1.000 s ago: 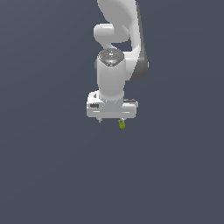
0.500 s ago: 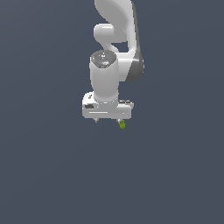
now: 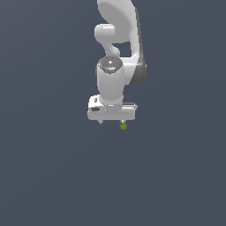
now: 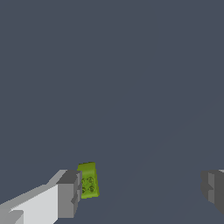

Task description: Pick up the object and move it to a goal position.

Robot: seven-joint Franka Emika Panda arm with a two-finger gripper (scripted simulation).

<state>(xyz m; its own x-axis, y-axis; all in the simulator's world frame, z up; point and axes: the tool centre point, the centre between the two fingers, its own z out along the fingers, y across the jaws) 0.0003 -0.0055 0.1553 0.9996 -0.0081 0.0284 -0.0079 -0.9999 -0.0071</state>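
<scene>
The object point(image 3: 123, 126) is a tiny lime-green blocky piece with dark marks, lying on the dark grey surface. In the exterior view it sits just under the end of the white gripper point(image 3: 112, 123) that is toward the exterior view's right. In the wrist view the object point(image 4: 89, 180) lies right beside the inner face of one grey fingertip point(image 4: 69, 193); I cannot tell whether they touch. The other fingertip point(image 4: 212, 187) is far from it. The gripper point(image 4: 140, 190) is open wide and holds nothing.
The white arm point(image 3: 119, 39) rises above the gripper at the back. A plain dark grey surface point(image 3: 53, 176) fills the rest of both views.
The hand shifted a little to the exterior view's left, then back right and slightly lower. The green object has not moved.
</scene>
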